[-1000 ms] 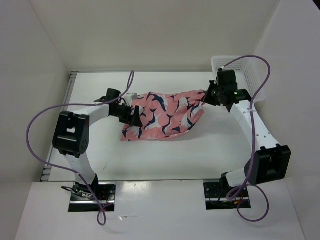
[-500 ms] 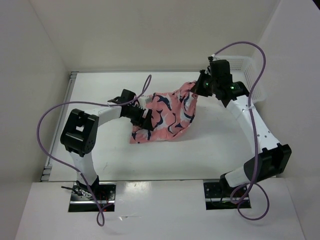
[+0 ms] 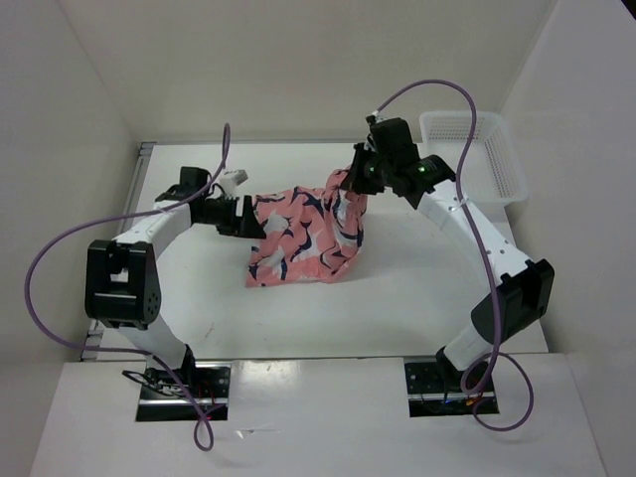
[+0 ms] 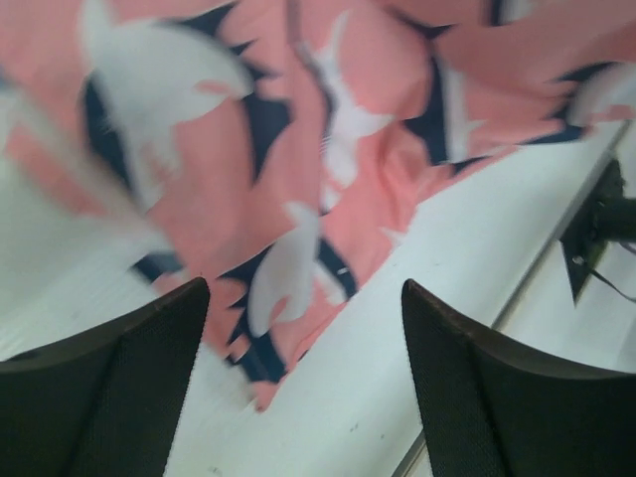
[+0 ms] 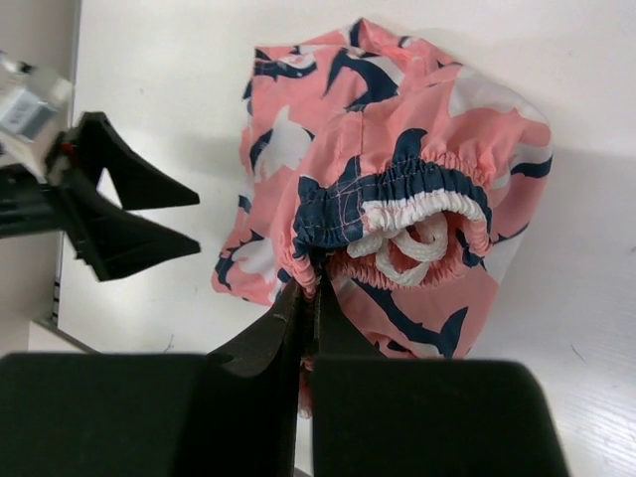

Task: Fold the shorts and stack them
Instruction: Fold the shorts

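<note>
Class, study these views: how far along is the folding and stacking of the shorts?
Done: no finished fold; the shorts lie bunched. In hand: the right gripper pinches the waistband, raised; the left gripper stands open beside them. Left: folding flat, stacking.

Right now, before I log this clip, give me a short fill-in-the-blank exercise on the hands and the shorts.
1. The right hand is ____ on the waistband of the shorts.
2. The left hand stands ____, gripping nothing.
3. The white basket sits at the far ____ corner of the table.
Missing words: shut; open; right.
</note>
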`<control>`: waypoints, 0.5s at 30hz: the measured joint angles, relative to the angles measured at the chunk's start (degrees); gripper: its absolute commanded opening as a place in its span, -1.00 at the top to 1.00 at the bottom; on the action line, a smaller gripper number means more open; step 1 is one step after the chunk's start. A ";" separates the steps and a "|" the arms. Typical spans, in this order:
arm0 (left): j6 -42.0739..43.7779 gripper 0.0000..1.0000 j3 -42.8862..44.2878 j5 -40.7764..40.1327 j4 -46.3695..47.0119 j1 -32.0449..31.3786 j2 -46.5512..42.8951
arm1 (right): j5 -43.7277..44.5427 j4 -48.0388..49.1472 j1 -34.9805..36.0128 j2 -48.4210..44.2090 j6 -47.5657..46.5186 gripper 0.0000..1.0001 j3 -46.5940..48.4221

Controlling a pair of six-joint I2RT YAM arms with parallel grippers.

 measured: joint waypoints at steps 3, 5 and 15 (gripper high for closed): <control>0.02 -0.54 -2.05 -4.48 -0.76 2.01 0.07 | 0.31 -0.04 1.05 1.07 0.00 1.00 2.14; 0.02 -0.52 -3.21 -7.48 -0.68 2.21 0.07 | 0.39 -0.07 1.73 1.68 -0.02 1.00 3.13; 0.02 -0.41 -6.64 -15.65 3.37 1.92 3.34 | 0.87 -0.13 8.35 8.87 0.02 1.00 8.87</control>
